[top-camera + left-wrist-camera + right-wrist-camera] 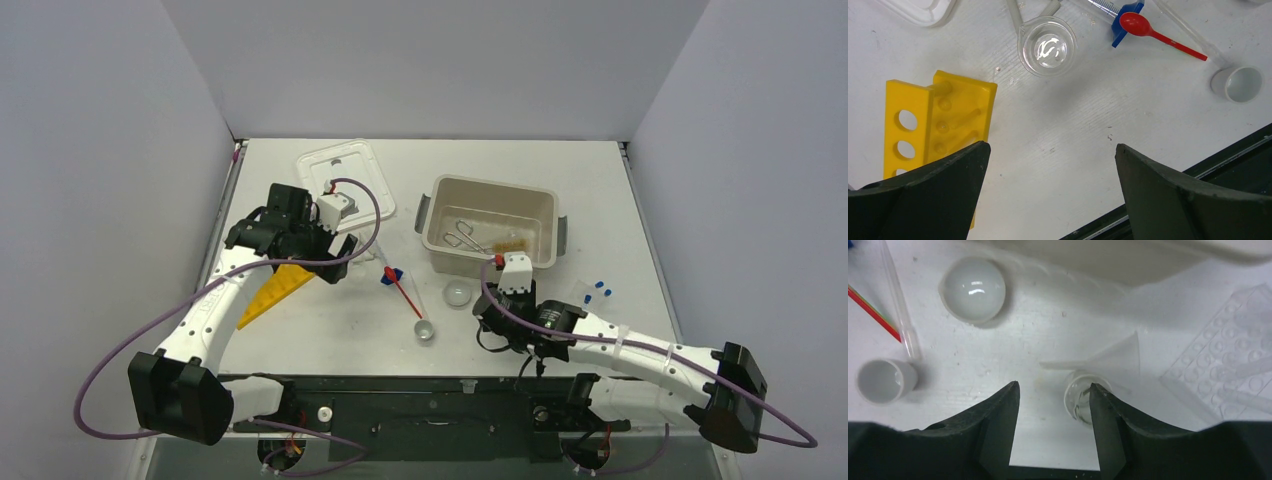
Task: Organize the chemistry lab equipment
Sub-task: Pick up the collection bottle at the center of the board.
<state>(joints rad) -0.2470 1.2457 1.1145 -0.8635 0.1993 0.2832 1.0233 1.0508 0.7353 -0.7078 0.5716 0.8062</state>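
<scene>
My left gripper (pixel 1052 146) hangs wide open over bare table, holding nothing. The yellow holed tube rack (pixel 943 120) lies beside its left finger, and a clear beaker (pixel 1047 46) stands beyond it. A red spatula (pixel 1158 34) rests against a blue cap piece (pixel 1124 20). My right gripper (pixel 1054 386) is open near the table's front edge. A small clear vial (pixel 1078 397) stands just at its right finger, partly hidden by that finger, with no grip on it. In the top view the right gripper (pixel 490 325) sits in front of the beige tub (pixel 438 205), which holds metal tongs (pixel 462 238).
A round glass dish (pixel 973 289), a white cup (pixel 884 381), a test tube (pixel 898 305), a white funnel (pixel 1113 360) and a clear well plate (pixel 1233 355) lie around the right gripper. The white lid (pixel 345 175) lies at the back left. Blue caps (pixel 600 290) sit to the right.
</scene>
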